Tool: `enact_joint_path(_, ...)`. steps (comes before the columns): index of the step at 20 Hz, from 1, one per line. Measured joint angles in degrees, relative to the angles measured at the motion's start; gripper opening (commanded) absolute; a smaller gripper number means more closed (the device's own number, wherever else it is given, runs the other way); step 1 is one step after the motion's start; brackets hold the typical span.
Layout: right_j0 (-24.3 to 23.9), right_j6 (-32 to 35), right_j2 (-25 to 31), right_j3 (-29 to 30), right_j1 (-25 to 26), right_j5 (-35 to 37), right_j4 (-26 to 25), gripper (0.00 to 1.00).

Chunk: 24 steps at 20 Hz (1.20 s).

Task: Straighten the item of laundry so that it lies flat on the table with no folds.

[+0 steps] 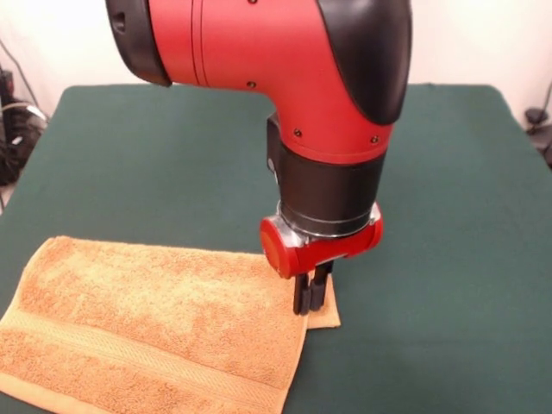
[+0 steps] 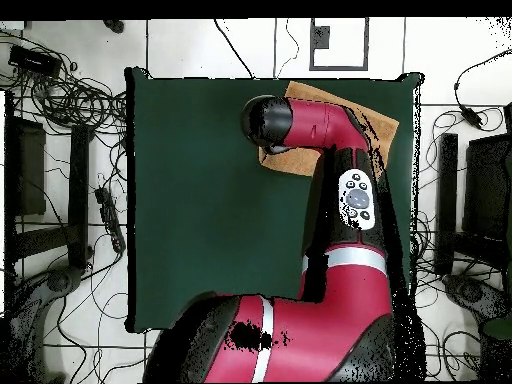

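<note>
No readable labels. Tool (image 1: 310,297) fingers nearly together, over towel (image 1: 155,323) corner (small flap folded beside it). Towel orange-tan, paler band, lying on green bench (image 1: 448,259).

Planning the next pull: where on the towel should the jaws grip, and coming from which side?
Grip the towel at the folded corner poking out beside its edge, where the gripper stands. Come straight down from above: the cloth lies flat on the table, and that doubled flap probably gives something to pinch.
</note>
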Motion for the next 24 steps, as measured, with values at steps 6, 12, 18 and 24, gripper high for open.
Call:
enact_joint_path(6, 0.0, 0.0, 0.0, -2.12, 2.64, 1.35, 0.93, 0.0)
enact_joint_path(12, 0.03, 0.0, 0.03, -4.08, 5.86, 6.06, 2.0, 1.0)
enact_joint_path(18, 0.02, 0.0, 0.03, -5.13, 6.23, 7.29, 2.71, 1.0)
enact_joint_path(24, -0.22, 0.0, 0.15, -5.07, 6.43, 7.3, 3.42, 1.0)
